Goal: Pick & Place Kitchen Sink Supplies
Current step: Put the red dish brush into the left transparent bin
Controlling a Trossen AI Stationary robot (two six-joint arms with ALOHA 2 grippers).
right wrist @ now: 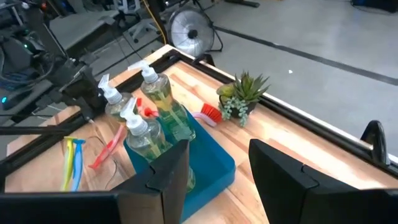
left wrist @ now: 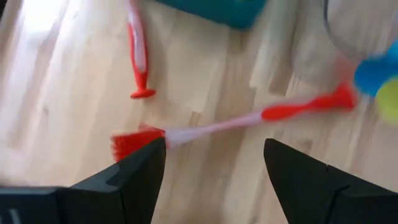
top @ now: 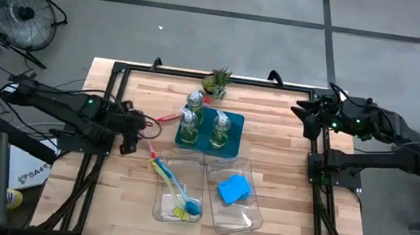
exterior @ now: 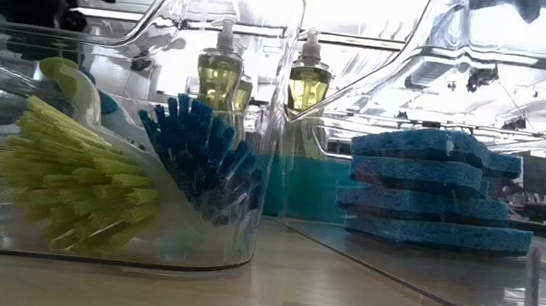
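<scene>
From left to right we see the left gripper [left wrist: 214,165] hovering with fingers spread and empty over a red-pink dish brush [left wrist: 249,118] lying on the table [top: 286,155], soap bottles [top: 221,128] in the teal tray [top: 235,121], and the right gripper [right wrist: 217,171] raised at the right edge, parted, holding nothing.

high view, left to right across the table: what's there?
left gripper, jaws open → red-pink brush → bin with brushes → teal tray with soap bottles → bin with blue sponge → right gripper
</scene>
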